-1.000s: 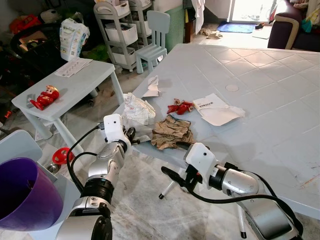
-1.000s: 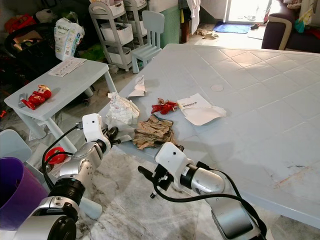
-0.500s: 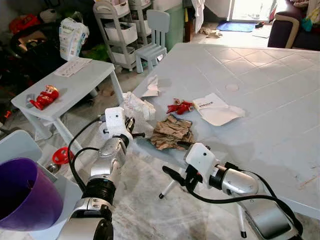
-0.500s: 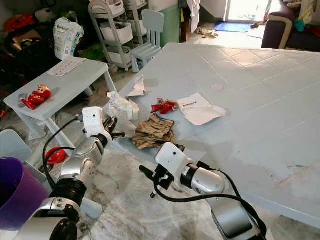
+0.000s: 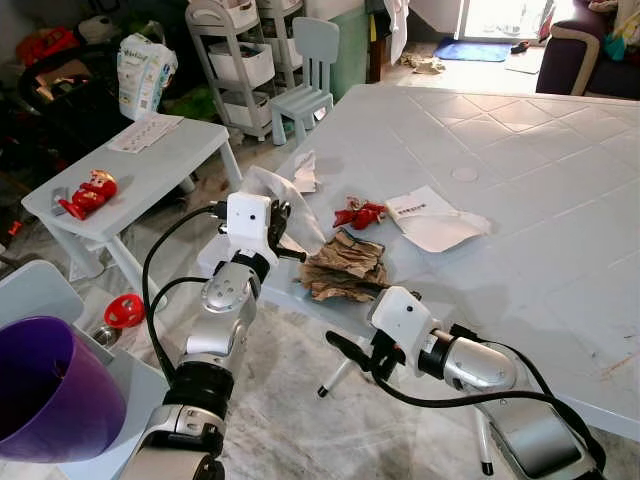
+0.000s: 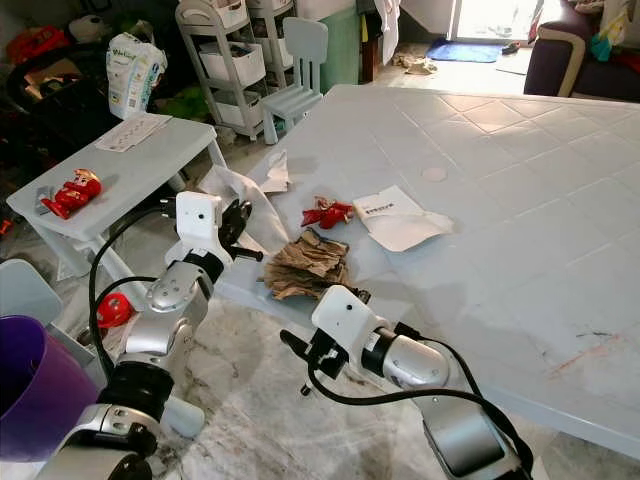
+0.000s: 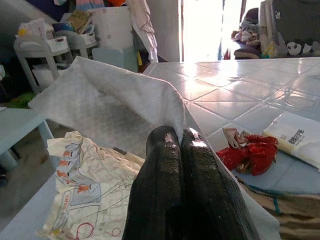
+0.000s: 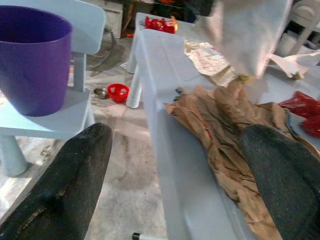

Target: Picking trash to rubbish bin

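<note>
The left gripper (image 7: 186, 150) pinches the white tissue (image 7: 112, 102) clear of the table (image 5: 520, 200) for binning; the right gripper (image 8: 175, 165) waits, spread wide, near the brown paper (image 5: 345, 265).

Crumpled brown paper (image 5: 345, 266) on glossy plastic table (image 5: 540, 200).

You're in a lived-in home: a child's chair (image 5: 308, 70), tiered storage cart (image 5: 238, 55), sofa (image 5: 580, 50) and toy-strewn small surface (image 5: 140, 165) surround you.
</note>
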Controlling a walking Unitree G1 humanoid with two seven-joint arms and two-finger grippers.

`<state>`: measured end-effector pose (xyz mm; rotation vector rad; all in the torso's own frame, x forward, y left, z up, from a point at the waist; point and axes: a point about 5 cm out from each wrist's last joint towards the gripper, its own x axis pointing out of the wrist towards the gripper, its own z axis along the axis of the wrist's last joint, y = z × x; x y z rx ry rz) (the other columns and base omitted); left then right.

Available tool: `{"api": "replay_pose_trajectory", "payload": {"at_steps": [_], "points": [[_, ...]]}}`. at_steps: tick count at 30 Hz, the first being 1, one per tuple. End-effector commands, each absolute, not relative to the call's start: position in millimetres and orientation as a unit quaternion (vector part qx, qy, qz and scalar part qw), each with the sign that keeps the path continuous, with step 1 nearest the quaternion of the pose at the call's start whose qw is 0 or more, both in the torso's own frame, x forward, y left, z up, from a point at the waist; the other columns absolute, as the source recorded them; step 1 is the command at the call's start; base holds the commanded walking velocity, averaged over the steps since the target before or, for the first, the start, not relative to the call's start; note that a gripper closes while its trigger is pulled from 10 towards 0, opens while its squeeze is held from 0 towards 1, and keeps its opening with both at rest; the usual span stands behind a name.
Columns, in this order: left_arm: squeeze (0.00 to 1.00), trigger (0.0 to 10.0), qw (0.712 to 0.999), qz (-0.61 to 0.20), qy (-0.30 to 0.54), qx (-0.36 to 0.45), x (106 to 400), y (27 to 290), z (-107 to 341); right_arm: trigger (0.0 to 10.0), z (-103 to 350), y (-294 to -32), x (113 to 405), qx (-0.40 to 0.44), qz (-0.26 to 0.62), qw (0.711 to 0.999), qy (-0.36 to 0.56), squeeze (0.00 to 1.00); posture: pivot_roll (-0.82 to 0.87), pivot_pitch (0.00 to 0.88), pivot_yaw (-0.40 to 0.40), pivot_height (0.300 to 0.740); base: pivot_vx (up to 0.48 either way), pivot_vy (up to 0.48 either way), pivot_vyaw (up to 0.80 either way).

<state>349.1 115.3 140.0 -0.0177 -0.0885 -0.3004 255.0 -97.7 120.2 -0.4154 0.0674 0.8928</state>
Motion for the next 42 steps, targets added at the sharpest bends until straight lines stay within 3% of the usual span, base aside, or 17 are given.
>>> {"api": "replay_pose_trajectory", "payload": {"at_steps": [1,9,16,26,32,42], "points": [[0.00,0.0,0.986,-0.150,-0.075,0.014,345.6,124.9,148.5,10.0,124.3,-97.4,258.9,-0.203,0.421,0.884,0.020,0.00,-0.02,0.023,0.118,0.740,0.000,0.000,0.00],[0.00,0.0,0.979,-0.140,-0.129,0.080,322.9,150.0,158.8,10.0,132.4,-105.4,275.6,-0.200,0.366,0.909,-0.007,0.00,0.00,0.014,0.107,0.740,0.000,0.000,0.00],[0.00,0.0,0.969,-0.162,-0.141,0.122,295.6,152.2,153.9,10.0,134.3,-108.2,287.7,-0.192,0.331,0.924,-0.020,0.00,0.03,0.008,0.101,0.740,0.000,0.000,0.00],[0.00,0.0,0.971,-0.169,-0.111,0.127,274.6,158.0,140.9,10.0,115.8,-90.2,293.4,-0.203,0.391,0.897,0.000,0.00,0.08,0.010,0.087,0.740,0.000,0.000,0.00],[0.00,0.0,0.974,-0.156,-0.094,0.134,265.4,170.1,138.8,10.0,111.5,-79.2,307.9,-0.223,0.394,0.891,-0.009,0.00,0.11,0.011,0.079,0.740,0.000,0.000,0.00],[0.00,0.0,0.973,-0.173,-0.079,0.128,258.2,162.3,132.4,10.0,97.9,-78.9,323.8,-0.279,0.356,0.892,0.018,0.00,0.12,0.016,0.084,0.740,0.000,0.000,0.00]]}}
